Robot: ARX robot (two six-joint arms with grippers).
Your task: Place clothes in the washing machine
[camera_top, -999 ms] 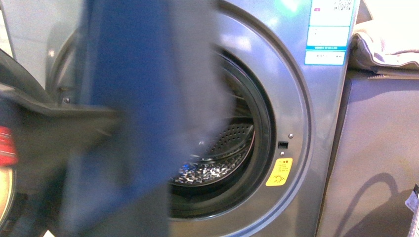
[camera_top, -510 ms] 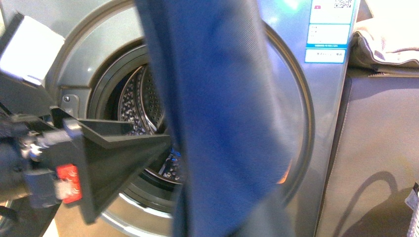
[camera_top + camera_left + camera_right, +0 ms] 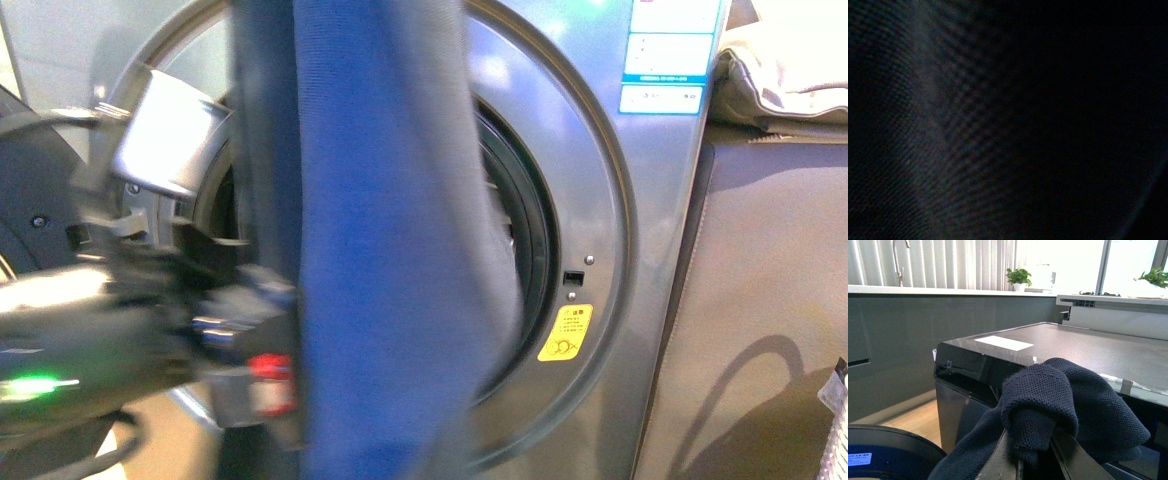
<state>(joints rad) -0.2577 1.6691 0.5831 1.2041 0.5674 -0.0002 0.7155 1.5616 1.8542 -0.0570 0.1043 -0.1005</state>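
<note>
Front view: long limp navy-blue woven garment (image 3: pixel 380 250) hangs in front of the open silver-grey front-loading washing machine (image 3: pixel 640 250), not yet inside; right gripper (image 3: pixel 1035 457) is clamped on it, blurred left gripper (image 3: pixel 255 345) can't be told, left wrist view is dark.

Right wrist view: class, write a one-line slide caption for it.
Right gripper shut on bunched navy clothes, washer top behind.

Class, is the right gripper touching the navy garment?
Touching. The right wrist view shows the navy garment bunched up and pinched in the right gripper.
</note>
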